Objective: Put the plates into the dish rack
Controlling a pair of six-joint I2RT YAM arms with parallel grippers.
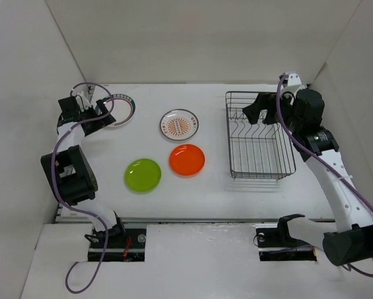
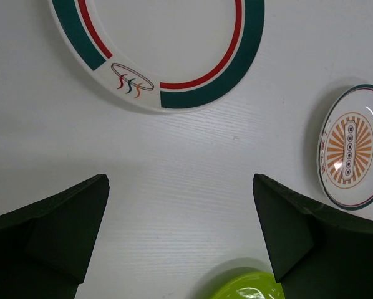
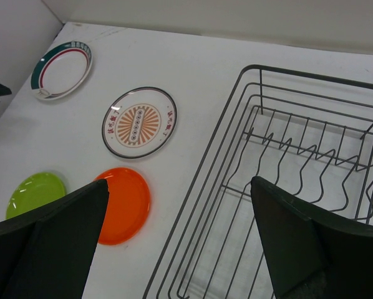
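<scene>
Left gripper point(image 2: 180, 187) and right gripper point(image 3: 179, 187), both spread wide and empty; four plates point(image 1: 187, 159) flat on table point(image 1: 205, 193), left of empty dish rack point(image 1: 229, 134); likely light, rigid, slick; pinch at raised rim.

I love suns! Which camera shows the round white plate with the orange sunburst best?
Right wrist: the round white sunburst plate is whole, big and sharp. The top view shows it whole but small; the left wrist view cuts it off.
</scene>
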